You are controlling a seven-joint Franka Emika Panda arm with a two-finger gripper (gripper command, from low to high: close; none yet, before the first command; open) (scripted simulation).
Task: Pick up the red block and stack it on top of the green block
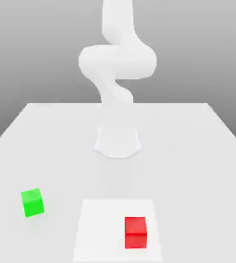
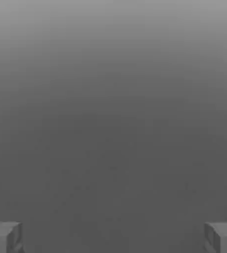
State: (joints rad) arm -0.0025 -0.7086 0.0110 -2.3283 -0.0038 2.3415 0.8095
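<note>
The red block (image 1: 135,232) rests on a paler square patch (image 1: 99,231) near the table's front edge, slightly to the exterior view's right of centre. The green block (image 1: 32,202) sits on the table to the exterior view's left, a little farther back and well apart from the red one. In the hand view my gripper (image 2: 113,238) is open, its two grey fingertips (image 2: 4,238) spread wide with nothing between them, facing a plain grey background. Neither block appears in the hand view.
The white arm (image 1: 117,61) rises from its round base (image 1: 118,141) at the middle of the white table (image 1: 192,154) and bends upward past the picture's top. The table's side edges slant in toward the back.
</note>
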